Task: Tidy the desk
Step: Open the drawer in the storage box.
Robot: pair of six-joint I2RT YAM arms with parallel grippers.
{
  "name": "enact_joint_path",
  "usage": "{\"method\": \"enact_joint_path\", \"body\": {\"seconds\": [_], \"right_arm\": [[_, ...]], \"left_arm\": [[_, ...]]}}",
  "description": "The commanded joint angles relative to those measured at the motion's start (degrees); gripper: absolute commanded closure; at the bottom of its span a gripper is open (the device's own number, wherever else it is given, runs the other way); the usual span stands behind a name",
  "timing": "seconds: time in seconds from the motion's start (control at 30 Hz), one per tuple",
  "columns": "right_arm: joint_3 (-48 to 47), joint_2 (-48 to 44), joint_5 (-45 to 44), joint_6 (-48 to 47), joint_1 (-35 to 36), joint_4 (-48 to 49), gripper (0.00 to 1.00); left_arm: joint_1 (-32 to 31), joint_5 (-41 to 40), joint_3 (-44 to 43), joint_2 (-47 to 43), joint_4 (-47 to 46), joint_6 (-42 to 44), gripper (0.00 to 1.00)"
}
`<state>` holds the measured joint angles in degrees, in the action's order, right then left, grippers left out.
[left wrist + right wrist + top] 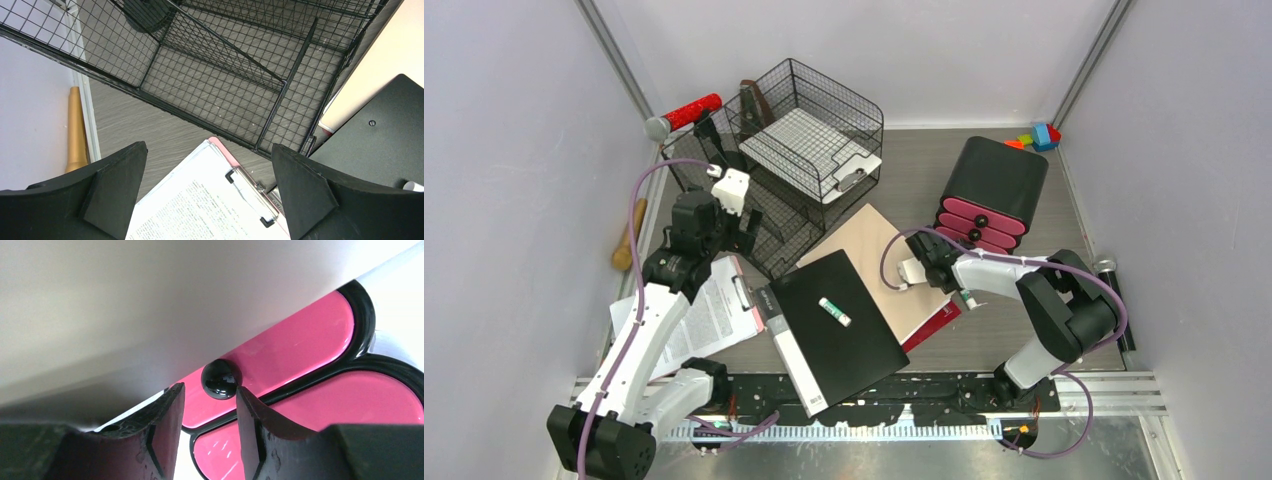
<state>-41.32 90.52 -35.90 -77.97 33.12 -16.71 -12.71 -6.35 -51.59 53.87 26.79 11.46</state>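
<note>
The desk (1014, 330) is a grey wood-grain top strewn with items. My left gripper (729, 235) hangs open and empty above the top edge of a pink clipboard with printed papers (709, 315), beside the black wire-mesh rack (809, 150). In the left wrist view my gripper (208, 148) has wide-apart jaws over the clipboard's clip (250, 192) and the desk (160, 132). My right gripper (921, 248) is at the black drawer unit with pink fronts (989, 190). In the right wrist view my gripper (210, 388) is slightly open, with a drawer's black knob (221, 378) just beyond the tips.
A black binder (839, 330) with a small white-green tube (834, 311) lies at front centre, over a tan board (874, 250) and a red book (934, 325). A red-handled microphone (686, 113), a wooden stick (627, 248), coloured blocks (1036, 137) and a black cylinder (1114, 290) lie along the walls.
</note>
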Motion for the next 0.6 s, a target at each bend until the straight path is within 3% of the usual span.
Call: {"method": "enact_joint_path", "body": {"seconds": [0.0,0.17,0.57], "right_arm": [[0.7,0.3,-1.4,-4.0,-0.9,1.2,0.52],[0.9,1.3,-1.4,-4.7,-1.7,3.4,0.54],[1.3,2.2,-2.4,-6.0,-2.2,6.3,0.77]], "left_arm": [[0.3,0.6,-0.4,0.0,-2.5,0.8,0.01],[0.4,0.6,-0.4,0.0,-2.4,0.8,0.01],[0.5,0.7,-0.5,0.4,-2.6,0.8,0.01]]}}
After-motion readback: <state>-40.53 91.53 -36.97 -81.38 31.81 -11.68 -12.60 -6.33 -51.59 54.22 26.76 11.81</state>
